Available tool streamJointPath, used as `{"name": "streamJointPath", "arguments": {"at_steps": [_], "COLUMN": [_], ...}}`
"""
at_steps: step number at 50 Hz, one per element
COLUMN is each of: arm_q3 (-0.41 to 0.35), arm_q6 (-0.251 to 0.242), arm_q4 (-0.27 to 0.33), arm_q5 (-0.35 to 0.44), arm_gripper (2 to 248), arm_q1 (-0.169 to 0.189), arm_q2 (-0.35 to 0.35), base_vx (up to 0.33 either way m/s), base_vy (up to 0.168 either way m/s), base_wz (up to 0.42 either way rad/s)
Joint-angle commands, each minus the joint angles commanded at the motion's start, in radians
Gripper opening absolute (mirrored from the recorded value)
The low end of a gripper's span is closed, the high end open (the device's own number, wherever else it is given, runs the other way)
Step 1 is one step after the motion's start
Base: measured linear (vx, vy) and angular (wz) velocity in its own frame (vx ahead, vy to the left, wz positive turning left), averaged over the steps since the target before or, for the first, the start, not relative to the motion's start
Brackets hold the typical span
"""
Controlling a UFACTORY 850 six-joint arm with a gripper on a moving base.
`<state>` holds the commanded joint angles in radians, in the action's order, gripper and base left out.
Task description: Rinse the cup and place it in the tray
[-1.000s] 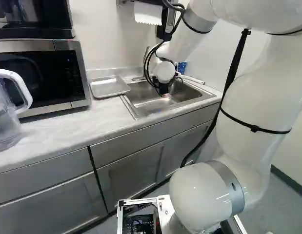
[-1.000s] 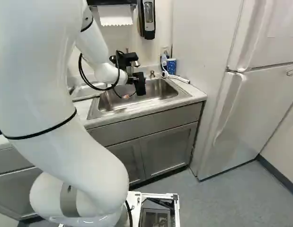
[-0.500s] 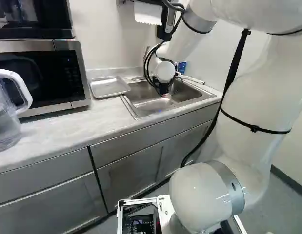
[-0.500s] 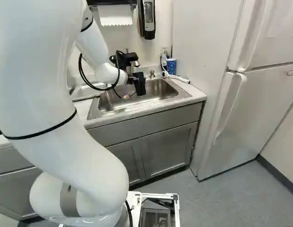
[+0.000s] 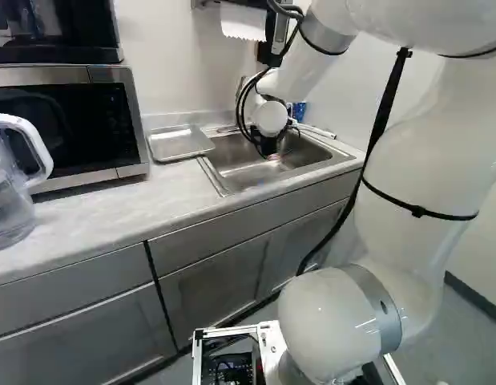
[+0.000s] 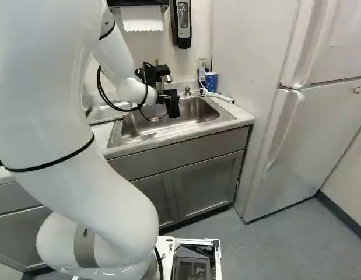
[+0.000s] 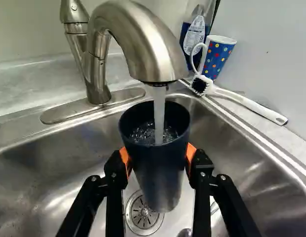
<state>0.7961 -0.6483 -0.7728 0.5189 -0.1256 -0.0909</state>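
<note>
Cup's underside [image 7: 162, 170] out of sight

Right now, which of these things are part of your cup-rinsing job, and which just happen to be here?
For the job:
- cup, in my gripper
- faucet, running
- sink
- tray

Just here:
- brush
- polka-dot cup
- soap bottle
- microwave
- pitcher
- fridge

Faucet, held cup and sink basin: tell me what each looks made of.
Faucet: metal with a brushed finish, judging by its soft, satiny highlights.
Cup: probably smooth plastic, given its dark, even wall with a soft sheen; coated metal is possible.
Sink basin: most likely stainless steel, brushed, from its grey, streaky reflections.
</note>
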Motion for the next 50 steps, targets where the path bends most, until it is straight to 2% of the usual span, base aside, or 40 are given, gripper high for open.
{"name": "streamJointPath", "arguments": {"at_steps": [29, 50], "arm_q3": [0.0, 0.0], "arm_q6": [0.0, 0.0], "arm_q4": [0.0, 0.0], "arm_q5": [0.002, 0.042], "arm_gripper": [124, 124], "arm_q1": [0.0, 0.0], "arm_q2": [0.0, 0.0], "base_vx": [0.0, 0.0], "base_vy": [0.0, 0.0], "base_wz": [0.0, 0.0]}}
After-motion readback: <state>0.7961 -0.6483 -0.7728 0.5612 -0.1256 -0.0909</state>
